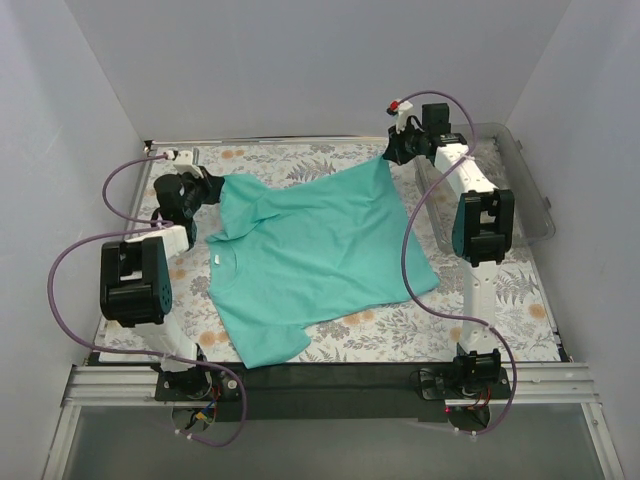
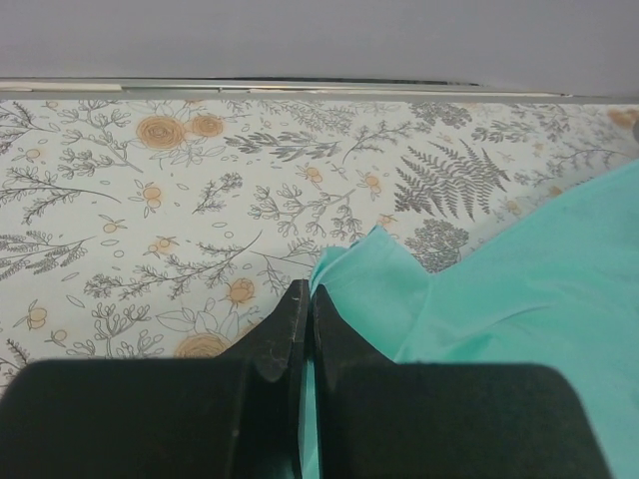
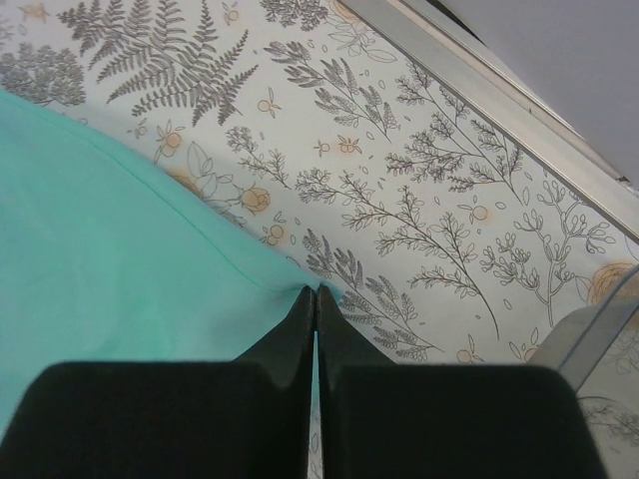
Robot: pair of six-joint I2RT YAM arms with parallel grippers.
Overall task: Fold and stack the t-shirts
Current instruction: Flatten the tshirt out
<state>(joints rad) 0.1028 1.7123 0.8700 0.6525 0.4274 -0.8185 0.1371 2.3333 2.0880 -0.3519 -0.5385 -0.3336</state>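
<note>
Plain teal soft-fabric t-shirt (image 1: 320, 250) spread on the floral-patterned table (image 1: 500, 310), collar leftward, long axis left-to-right.
At its far edge, the left end effector (image 2: 303, 295) is clamped on the far sleeve and the right end effector (image 3: 316, 297) on the far hem corner.

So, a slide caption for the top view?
Left claw and right claw pinch the teal t-shirt on a floral table.

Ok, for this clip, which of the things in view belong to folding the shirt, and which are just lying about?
In the job:
teal t-shirt
left hand, shut on one edge of it
right hand, shut on another edge

Lying about:
clear plastic bin
floral table cover
</note>
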